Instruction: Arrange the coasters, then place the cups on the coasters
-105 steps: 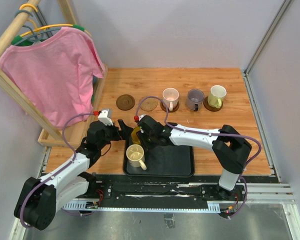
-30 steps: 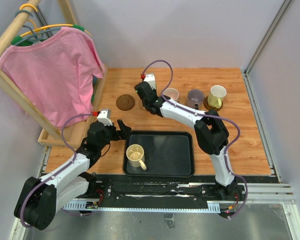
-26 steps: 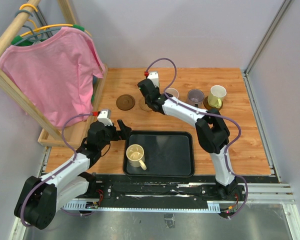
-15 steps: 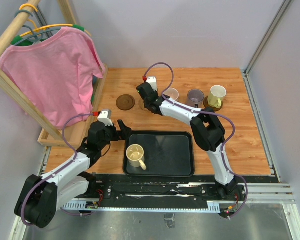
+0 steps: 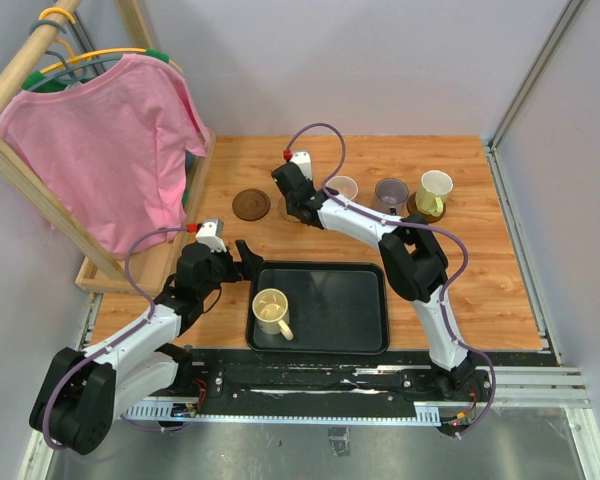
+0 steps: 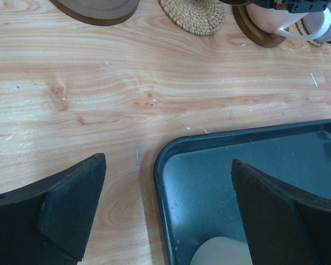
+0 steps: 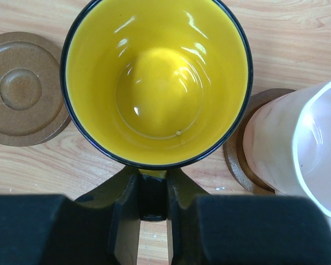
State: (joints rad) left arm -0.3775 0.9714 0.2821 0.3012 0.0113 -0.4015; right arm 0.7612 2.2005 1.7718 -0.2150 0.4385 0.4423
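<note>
Tabletop (image 5: 480, 260): light wood, walled on three sides. A wooden rack (image 5: 20, 75) stands at its far-left edge with a pink shirt (image 5: 100, 150) hung on it.

Black tray (image 5: 345, 300): near centre, just ahead of the arm bases. One cream mug (image 5: 271, 310) stands in its left half, handle toward the near edge.

Left gripper (image 6: 168, 163): low over the tabletop at the tray's far-left corner. Jaws spread fully apart, nothing between them.

Right gripper (image 7: 153, 185): reached out to the far row. Jaws pinched narrow on the handle of the yellow mug (image 7: 157, 83), which is upright with its mouth up. From the top view the wrist hides this mug.

Yellow mug position: between a bare dark brown coaster (image 7: 22, 88) on its left and the pink mug (image 7: 298, 149) on its right. A woven tan coaster (image 6: 192, 12) lies at that spot. Cannot tell whether the mug base touches it.

Rest of the row, going right: the pink mug on a brown coaster (image 7: 237, 160), a purple-grey mug (image 5: 391, 192), then a pale yellow-green mug (image 5: 435, 188) on a dark coaster (image 5: 417, 211).
</note>
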